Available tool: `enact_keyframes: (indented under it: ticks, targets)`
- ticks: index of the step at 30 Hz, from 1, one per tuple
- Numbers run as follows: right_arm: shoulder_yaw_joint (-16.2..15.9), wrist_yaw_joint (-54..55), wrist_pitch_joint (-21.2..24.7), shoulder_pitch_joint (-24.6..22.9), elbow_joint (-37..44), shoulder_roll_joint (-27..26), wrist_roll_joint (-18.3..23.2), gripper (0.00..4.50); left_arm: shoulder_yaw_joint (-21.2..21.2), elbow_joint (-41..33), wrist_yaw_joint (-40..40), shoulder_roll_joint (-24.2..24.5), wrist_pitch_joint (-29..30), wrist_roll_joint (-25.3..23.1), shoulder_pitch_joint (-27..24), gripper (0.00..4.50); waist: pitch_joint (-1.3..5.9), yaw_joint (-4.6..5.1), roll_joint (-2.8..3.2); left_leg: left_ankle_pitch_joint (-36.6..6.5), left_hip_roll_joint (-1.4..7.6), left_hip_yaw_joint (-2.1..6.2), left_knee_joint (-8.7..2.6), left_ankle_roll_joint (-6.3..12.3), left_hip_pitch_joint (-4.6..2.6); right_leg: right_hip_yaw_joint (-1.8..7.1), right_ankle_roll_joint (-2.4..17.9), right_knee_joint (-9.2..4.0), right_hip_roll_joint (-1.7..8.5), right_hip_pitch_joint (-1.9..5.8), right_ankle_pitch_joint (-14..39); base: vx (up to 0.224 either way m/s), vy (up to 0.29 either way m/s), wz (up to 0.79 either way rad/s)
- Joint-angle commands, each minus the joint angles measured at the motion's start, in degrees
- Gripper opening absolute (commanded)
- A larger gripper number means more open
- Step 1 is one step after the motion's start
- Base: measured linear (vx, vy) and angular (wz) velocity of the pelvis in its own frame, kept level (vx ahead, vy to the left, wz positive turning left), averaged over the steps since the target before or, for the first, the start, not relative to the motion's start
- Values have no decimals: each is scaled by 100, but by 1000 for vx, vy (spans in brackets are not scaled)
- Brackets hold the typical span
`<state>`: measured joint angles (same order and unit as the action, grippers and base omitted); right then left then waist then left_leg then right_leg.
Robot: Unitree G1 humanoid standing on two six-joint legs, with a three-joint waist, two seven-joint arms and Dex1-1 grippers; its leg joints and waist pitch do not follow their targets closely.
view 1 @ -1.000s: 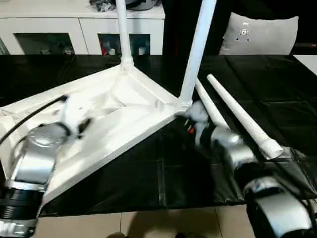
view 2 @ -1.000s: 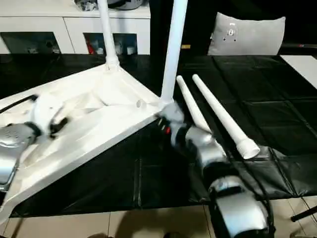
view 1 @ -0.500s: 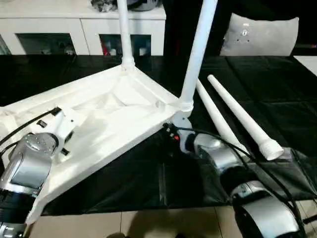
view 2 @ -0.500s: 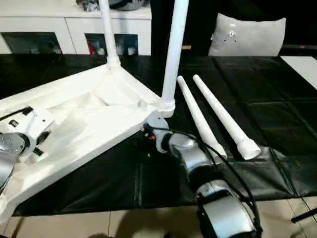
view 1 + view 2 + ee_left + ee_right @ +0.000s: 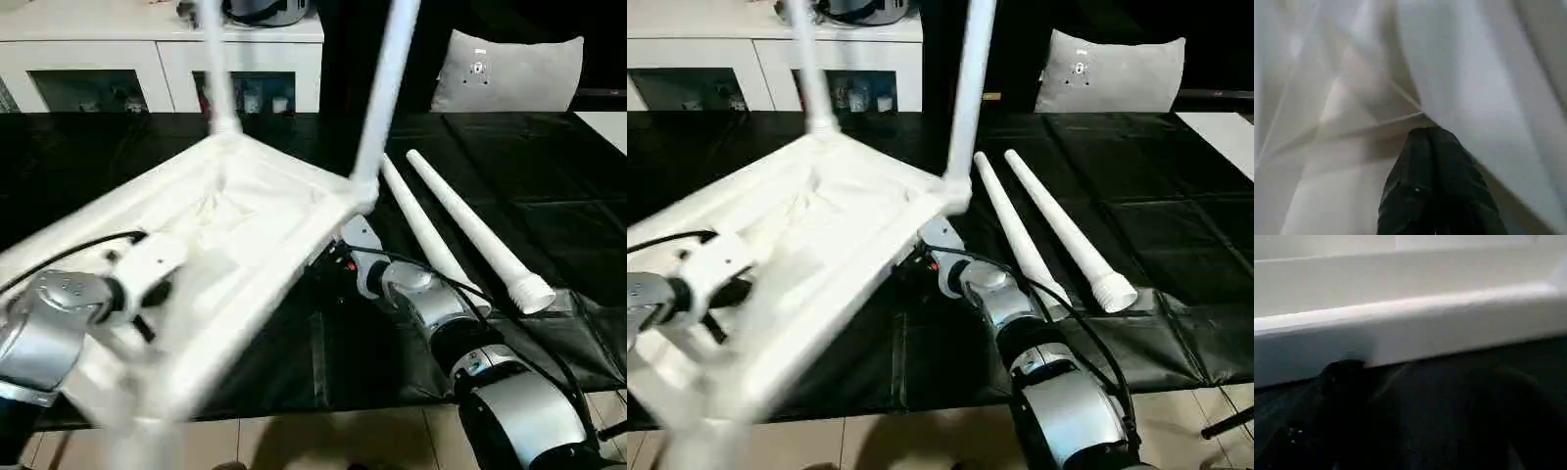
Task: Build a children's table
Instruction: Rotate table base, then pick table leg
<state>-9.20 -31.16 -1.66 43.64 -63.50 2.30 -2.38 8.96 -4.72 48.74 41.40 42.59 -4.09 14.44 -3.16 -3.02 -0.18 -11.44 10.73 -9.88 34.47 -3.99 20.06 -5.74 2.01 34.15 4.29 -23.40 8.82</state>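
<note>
The upturned table (image 5: 235,225) has lifted and swung since a second ago, two legs (image 5: 377,98) fitted; the other two legs (image 5: 470,230) lie on the black tabletop (image 5: 549,186), so assembly is half done. The left hand (image 5: 1432,142) has closed against its ribbed underside. The right hand (image 5: 1415,396) stays wide open beneath its rim, holding nothing.

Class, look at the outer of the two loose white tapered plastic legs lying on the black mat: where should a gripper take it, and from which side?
Grip the loose white tapered plastic leg near mid-length, from above. It lies flat with its near side bare; the second leg lies close on its other side, so set the fingers across its round shaft.
</note>
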Motion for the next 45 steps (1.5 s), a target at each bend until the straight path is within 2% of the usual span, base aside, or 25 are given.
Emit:
enact_keyframes:
  ticks: [1,7,9,11,16,17,18,19,20,21,22,23,24,26,27,29,31,34,35,36,37,38,40,42,45]
  targets:
    - [-1,-39,-141,285,55,-216,18,450,427,-165,412,-248,-115,441,57,5,327,14,127,-1851,244,124,-484,-86,-30,347,1116,-414,449,264,2205,0,0,0]
    - [-24,-49,-269,362,-30,-218,-80,450,464,172,385,-564,-340,453,353,5,334,51,103,-1706,232,114,-475,-28,-7,348,1099,-412,440,277,2126,0,0,0]
    - [-2,4,-324,456,-81,-180,-94,450,430,469,360,-845,-438,525,547,5,353,57,107,-1627,226,102,-457,-24,-31,348,1143,-404,434,274,2012,0,0,0]
    - [13,111,-387,529,-118,-137,-127,450,414,662,261,-1053,-510,537,675,5,349,62,107,-1572,225,99,-459,-11,-14,346,1182,-397,433,284,1948,0,0,0]
    - [202,428,-506,773,-170,40,-155,450,405,2021,-935,-1567,-1192,-68,1372,5,360,12,86,-1557,196,70,-434,50,-37,336,1117,-421,400,275,1911,0,0,0]
    - [256,447,-514,800,-131,83,-118,450,325,2375,-1263,-1686,-1348,-147,1549,5,364,1,77,-1541,204,89,-446,55,-6,332,1041,-414,424,309,2006,0,0,0]
    - [287,478,-512,813,-113,113,-107,450,261,2581,-1418,-1770,-1466,-161,1648,5,354,-7,73,-1596,190,84,-436,76,-13,316,917,-456,428,293,2245,0,0,0]
    - [287,478,-512,813,-113,113,-107,450,261,2581,-1418,-1770,-1466,-161,1648,5,360,-11,71,-1605,202,90,-437,72,-28,321,891,-464,442,285,2306,0,0,0]
    - [349,535,-464,839,-52,197,-85,450,123,3055,-1808,-1972,-1751,-219,1866,5,357,5,42,-1500,193,95,-444,101,26,317,865,-460,439,311,2307,0,0,0]
    - [408,601,-409,837,3,234,-47,450,84,3238,-1981,-2056,-1902,-249,1944,5,367,-12,49,-1462,199,99,-442,102,15,315,845,-465,445,309,2305,0,0,0]
    - [450,650,-371,836,41,258,-20,450,58,3363,-2096,-2112,-2008,-270,1997,5,387,-30,44,-1342,218,91,-430,120,-13,330,891,-451,446,290,2096,0,0,0]
    - [524,804,-284,834,90,301,11,450,11,3524,-2240,-2190,-2126,-272,2055,5,407,-50,44,-1111,220,93,-430,149,22,332,973,-393,439,322,1738,0,0,0]
    - [650,1020,-138,818,182,377,76,450,-59,3750,-2503,-2301,-2406,-275,2115,5,422,-68,57,-953,226,81,-416,179,2,335,1074,-360,423,304,1391,0,0,0]
    - [709,1155,-68,804,244,428,94,450,-92,3829,-2614,-2353,-2513,-270,2127,5,458,-81,41,-701,217,73,-392,243,31,330,1179,-296,420,339,947,0,0,0]
    - [785,1308,56,797,318,517,91,450,-73,3952,-2695,-2403,-2869,-277,2140,5,470,-80,80,-510,197,72,-370,314,54,325,1240,-273,406,342,652,0,0,0]
    - [920,1438,411,777,485,673,137,450,-139,3818,-2598,-2471,-3125,-147,2062,5,500,-88,62,-280,194,62,-339,425,70,323,1356,-218,405,356,264,0,0,0]
    - [963,1387,670,762,587,758,170,450,-159,3662,-2528,-2475,-3220,-91,1993,5,479,-97,43,-355,187,46,-337,500,85,316,1408,-236,411,352,327,0,0,0]
    - [1142,959,1460,647,978,956,407,450,-30,3003,-2040,-2350,-3406,17,1671,5,458,-101,46,-587,233,56,-357,489,82,314,1362,-279,439,368,742,0,0,0]
    - [1214,872,1886,573,1187,1049,505,450,132,2548,-1508,-2229,-3648,188,1420,21,442,-106,13,-609,241,52,-364,464,76,316,1343,-296,434,353,852,0,0,0]
    - [1214,937,2345,556,1282,1145,470,450,238,2129,-1073,-2129,-3651,386,1201,33,448,-126,27,-606,258,69,-371,446,81,317,1338,-278,455,368,877,0,0,0]
    - [1212,956,2452,552,1303,1168,460,450,261,2036,-976,-2107,-3650,432,1152,42,439,-123,35,-584,267,57,-376,395,73,320,1358,-274,437,339,915,0,0,0]
    - [1180,1010,2910,469,1497,1293,417,450,383,1553,-541,-1987,-3533,687,904,42,425,-119,37,-651,258,39,-372,317,58,319,1352,-280,413,321,989,0,0,0]
    - [1117,1033,3335,308,1837,1411,356,450,483,1158,-302,-1874,-3322,877,735,47,406,-137,44,-786,258,20,-380,218,52,321,1260,-299,401,311,1201,0,0,0]
    - [1084,988,3662,190,2090,1479,353,450,505,936,-224,-1820,-3165,972,669,76,395,-147,51,-839,239,16,-383,154,46,326,1135,-324,386,305,1353,0,0,0]
    - [976,796,4317,29,2509,1591,364,450,588,513,60,-1640,-2816,1108,583,84,376,-149,18,-1030,217,27,-397,56,33,323,931,-384,392,302,1815,0,0,0]
